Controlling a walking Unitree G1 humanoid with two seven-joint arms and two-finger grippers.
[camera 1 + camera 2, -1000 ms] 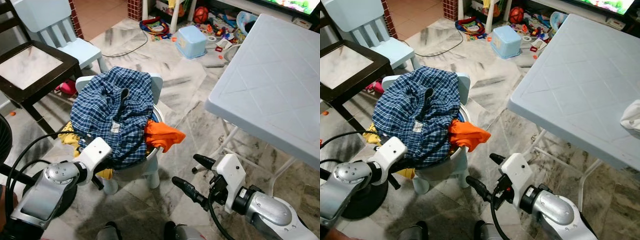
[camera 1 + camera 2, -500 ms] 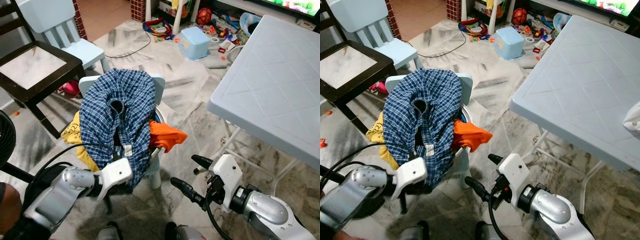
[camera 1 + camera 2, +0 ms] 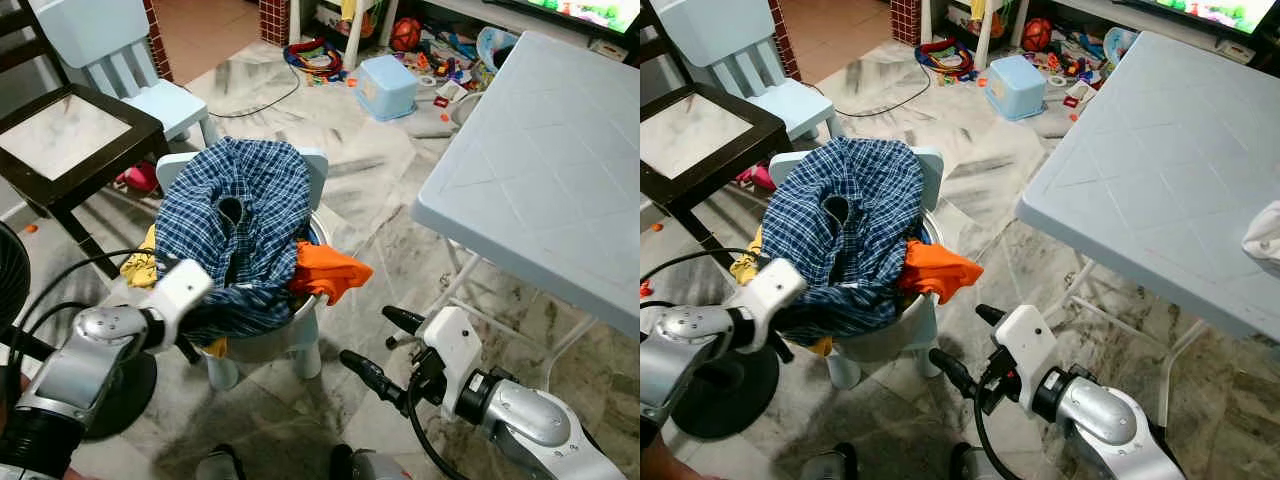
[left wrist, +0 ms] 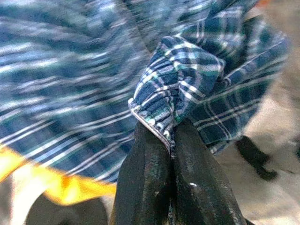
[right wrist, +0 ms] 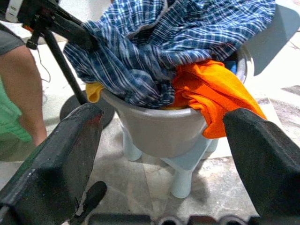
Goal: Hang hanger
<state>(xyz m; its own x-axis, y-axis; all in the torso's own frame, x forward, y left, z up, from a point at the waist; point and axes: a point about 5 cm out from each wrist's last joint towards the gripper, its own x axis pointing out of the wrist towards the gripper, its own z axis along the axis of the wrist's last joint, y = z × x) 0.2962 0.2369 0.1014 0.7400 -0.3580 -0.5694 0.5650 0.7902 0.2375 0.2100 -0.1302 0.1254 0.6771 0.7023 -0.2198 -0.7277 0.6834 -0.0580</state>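
Blue plaid shirt (image 3: 235,225): soft woven cloth, matt, creased. Orange garment (image 3: 328,270): plain matt cloth. Basin (image 5: 159,133) under them: smooth grey plastic, slight sheen. Small stool (image 3: 310,345): pale blue plastic, matt. Left gripper (image 4: 166,140) fingers: black, glossy, scuffed. Robot arms: brushed silver metal with white plastic housings. Counter (image 3: 545,190): light grey moulded plastic, embossed diamond lines. Floor (image 3: 350,170): polished marble-look tile, streaked.
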